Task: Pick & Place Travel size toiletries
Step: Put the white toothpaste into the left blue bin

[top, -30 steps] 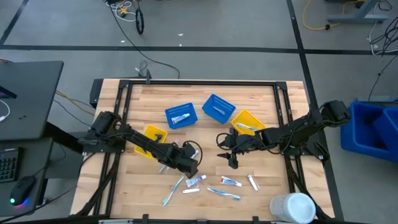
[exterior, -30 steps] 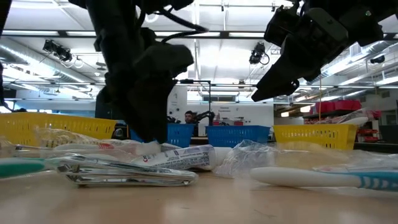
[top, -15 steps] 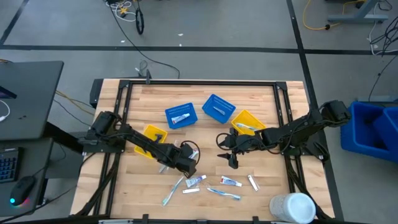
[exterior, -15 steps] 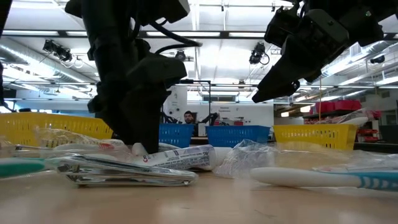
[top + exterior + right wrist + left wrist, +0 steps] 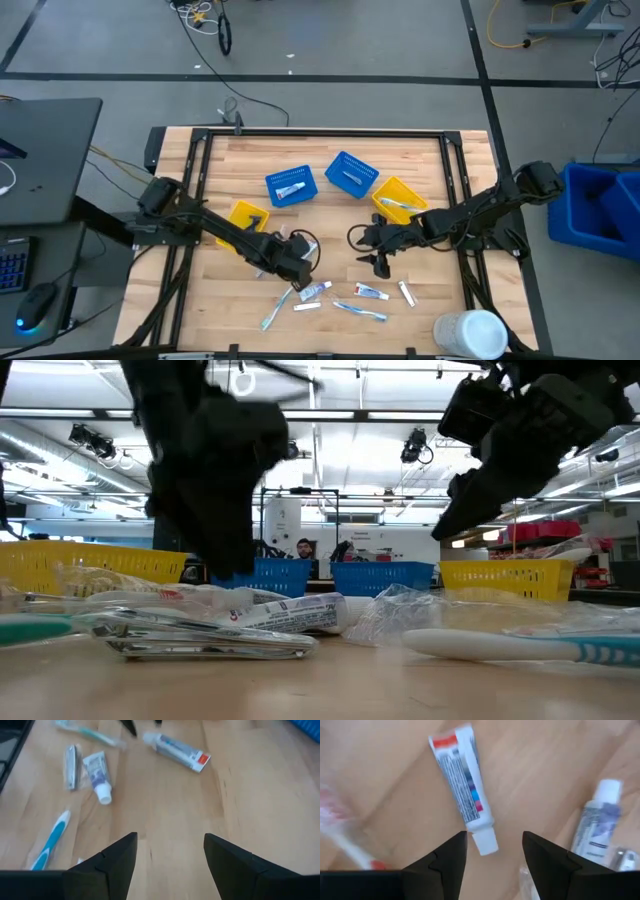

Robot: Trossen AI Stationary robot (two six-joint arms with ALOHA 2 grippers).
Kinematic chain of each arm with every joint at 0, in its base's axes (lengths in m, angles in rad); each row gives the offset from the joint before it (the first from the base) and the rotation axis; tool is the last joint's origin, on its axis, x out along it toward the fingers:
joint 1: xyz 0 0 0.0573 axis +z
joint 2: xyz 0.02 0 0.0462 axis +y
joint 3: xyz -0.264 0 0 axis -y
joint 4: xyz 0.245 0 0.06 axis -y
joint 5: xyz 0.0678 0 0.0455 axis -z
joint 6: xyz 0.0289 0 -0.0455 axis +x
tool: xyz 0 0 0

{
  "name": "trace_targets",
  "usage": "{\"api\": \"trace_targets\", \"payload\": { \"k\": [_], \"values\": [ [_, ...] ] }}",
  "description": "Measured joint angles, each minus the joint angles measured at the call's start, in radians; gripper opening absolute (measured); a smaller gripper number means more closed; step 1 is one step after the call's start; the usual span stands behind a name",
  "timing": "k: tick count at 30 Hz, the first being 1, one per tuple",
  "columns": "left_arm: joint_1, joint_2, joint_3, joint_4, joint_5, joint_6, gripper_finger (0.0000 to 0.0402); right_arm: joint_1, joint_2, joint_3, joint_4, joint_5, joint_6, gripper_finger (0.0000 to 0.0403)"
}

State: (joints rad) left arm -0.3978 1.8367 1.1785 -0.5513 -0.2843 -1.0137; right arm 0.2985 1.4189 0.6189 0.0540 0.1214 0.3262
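Note:
Several travel-size toiletries lie flat on the wood near the table's near edge: a white tube (image 5: 315,291), a second tube (image 5: 372,292), two teal-and-white toothbrushes (image 5: 275,308) (image 5: 360,310) and small flat packets. My left gripper (image 5: 294,271) hovers open just above them. In its wrist view a white tube with a red end (image 5: 462,785) lies ahead, its cap (image 5: 485,842) between the open fingers (image 5: 495,836). My right gripper (image 5: 381,263) hangs open above bare wood, with tubes (image 5: 177,751) (image 5: 98,772) and a toothbrush (image 5: 50,840) ahead of it (image 5: 170,837).
Two blue mesh baskets (image 5: 290,186) (image 5: 351,174) and two yellow ones (image 5: 248,216) (image 5: 400,197) sit mid-table, some holding items. A large white cylinder (image 5: 470,333) stands at the near right corner. Bare wood lies between the two grippers and along the far edge.
My left gripper has shifted a little toward the table's near left and shows blurred in the low view. My right gripper has moved slightly toward the near edge and the right. The toiletries lie where they were.

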Motion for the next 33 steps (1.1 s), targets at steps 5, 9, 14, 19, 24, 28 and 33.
{"api": "trace_targets", "payload": {
  "k": [5, 9, 14, 19, 24, 28, 33],
  "values": [
    [-0.031, -0.069, 0.000, -0.140, -0.004, -0.077, 0.0201, 0.022, 0.000, 0.000, -0.049, 0.032, 0.045, 0.0252],
    [-0.056, -0.112, 0.000, -0.283, 0.015, -0.162, 0.0201, 0.037, 0.000, 0.000, -0.051, 0.034, 0.057, 0.0254],
    [-0.064, -0.124, 0.000, -0.360, 0.049, -0.267, 0.0201, 0.044, 0.000, 0.000, -0.034, 0.034, 0.051, 0.0242],
    [-0.064, -0.116, 0.000, -0.298, 0.050, -0.288, 0.0201, 0.041, 0.000, 0.000, -0.019, 0.050, 0.038, 0.0235],
    [-0.045, -0.116, 0.000, -0.159, -0.037, -0.191, 0.0201, 0.041, 0.000, 0.001, 0.013, 0.070, -0.021, 0.0238],
    [-0.032, -0.090, -0.003, -0.065, -0.033, -0.118, 0.0201, 0.041, 0.000, 0.001, 0.028, 0.069, -0.028, 0.0246],
    [-0.033, -0.023, -0.003, -0.003, -0.021, -0.062, 0.0201, 0.041, 0.000, 0.000, 0.029, 0.069, -0.028, 0.0253]
  ]
}}
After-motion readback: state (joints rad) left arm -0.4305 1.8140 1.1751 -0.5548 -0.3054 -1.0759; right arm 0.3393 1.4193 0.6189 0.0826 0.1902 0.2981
